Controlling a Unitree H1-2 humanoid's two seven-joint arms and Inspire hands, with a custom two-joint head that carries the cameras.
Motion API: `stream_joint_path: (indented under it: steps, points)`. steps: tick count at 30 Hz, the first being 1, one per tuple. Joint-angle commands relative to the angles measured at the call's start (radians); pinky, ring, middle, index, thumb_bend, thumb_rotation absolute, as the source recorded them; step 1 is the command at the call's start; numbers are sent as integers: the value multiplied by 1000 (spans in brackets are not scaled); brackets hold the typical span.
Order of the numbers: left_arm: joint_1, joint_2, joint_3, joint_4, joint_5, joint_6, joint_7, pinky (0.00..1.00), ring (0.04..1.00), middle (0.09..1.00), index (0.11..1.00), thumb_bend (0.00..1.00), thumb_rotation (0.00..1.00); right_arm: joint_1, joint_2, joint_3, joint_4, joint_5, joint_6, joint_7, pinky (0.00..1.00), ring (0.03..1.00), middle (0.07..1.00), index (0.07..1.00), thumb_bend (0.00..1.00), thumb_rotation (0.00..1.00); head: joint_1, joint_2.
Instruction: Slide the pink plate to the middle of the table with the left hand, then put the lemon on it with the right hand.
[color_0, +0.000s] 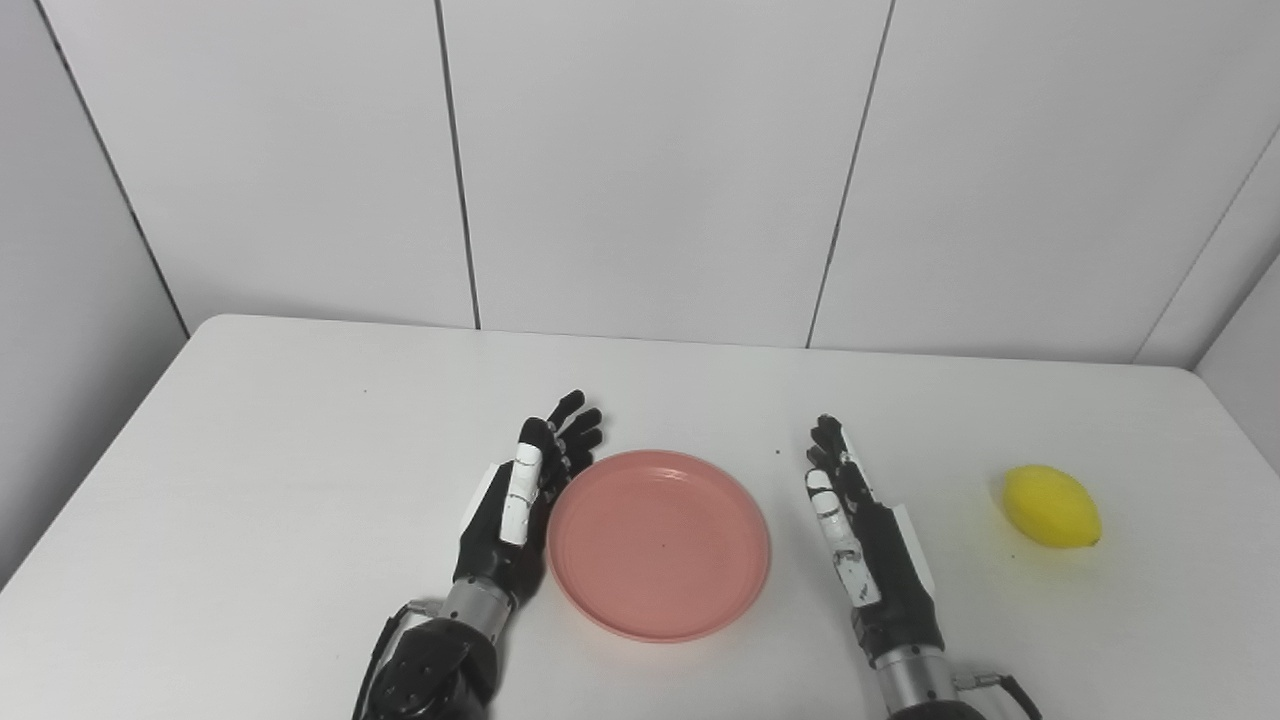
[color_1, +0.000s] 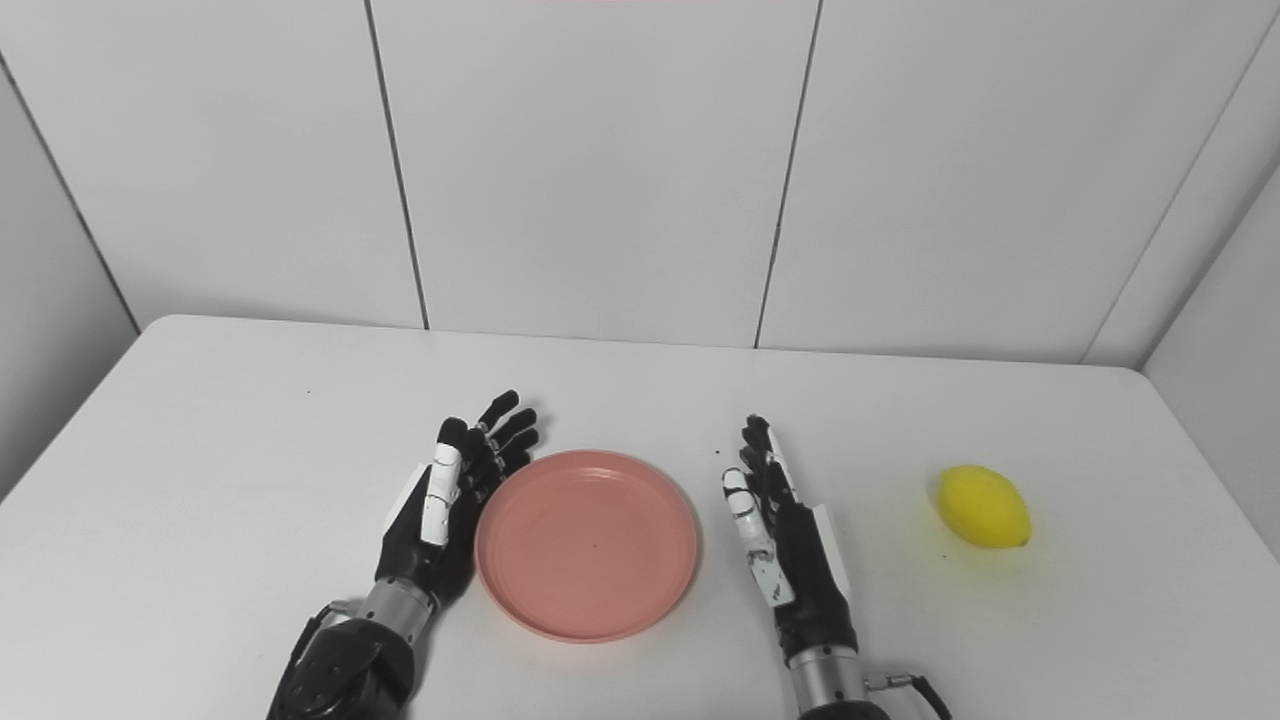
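- Two hands in your view, both low over the white table (color_0: 300, 420); arms enter from the bottom edge
- Left hand (color_0: 515, 500): fingers straight and a little spread, holding nothing; it stands on edge against the left rim of the pink plate (color_0: 660, 545); whether it actually touches the rim you cannot tell
- Right hand (color_0: 860, 530): fingers extended and close together, holding nothing; it sits just right of the plate, clear of the rim
- Pink plate: round, shallow, flat on the table between your two hands, near the middle of the near half; nothing lies on it
- Lemon (color_0: 1052, 506): lying on its side on the table, to the right of your right hand and apart from it, toward the right edge
- White panelled wall (color_0: 650, 170) behind the table
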Motion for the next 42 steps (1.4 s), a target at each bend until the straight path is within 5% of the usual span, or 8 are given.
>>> stream_joint_path:
  steps: [1, 22, 29, 32, 37, 42]
  points:
    - [-2, -9, -10, -15, 14, 17, 6, 945, 929, 921, 927, 799, 1000, -29, 6, 2, -40, 4, -21, 0, 977, 967, 970, 973, 602, 931, -3, 0]
    - [-8, -1, -31, 6, 43, -17, -1, 968, 937, 933, 940, 801, 1000, -53, -3, -36, -63, 0, -32, -25, 985, 970, 958, 968, 599, 933, -28, -9]
    - [-12, 15, -3, 25, 22, -17, -9, 967, 938, 927, 939, 793, 1000, -94, -118, -35, -165, -242, 9, -44, 946, 942, 947, 956, 650, 951, -92, -19]
    - [-16, 30, 10, 43, 14, -21, -22, 970, 937, 927, 937, 791, 1000, -114, -159, -39, -207, -312, 79, -19, 944, 944, 944, 953, 647, 865, -142, -27]
    - [-31, 67, 27, 96, -9, -56, -67, 995, 951, 939, 942, 804, 1000, -151, -217, -43, -263, -460, 226, 18, 836, 899, 919, 914, 731, 526, -217, -31]
    - [-57, 87, 45, 177, -22, -130, -96, 1000, 949, 933, 938, 819, 1000, -186, -244, -50, -289, -543, 345, 51, 786, 881, 914, 904, 774, 457, -255, -24]
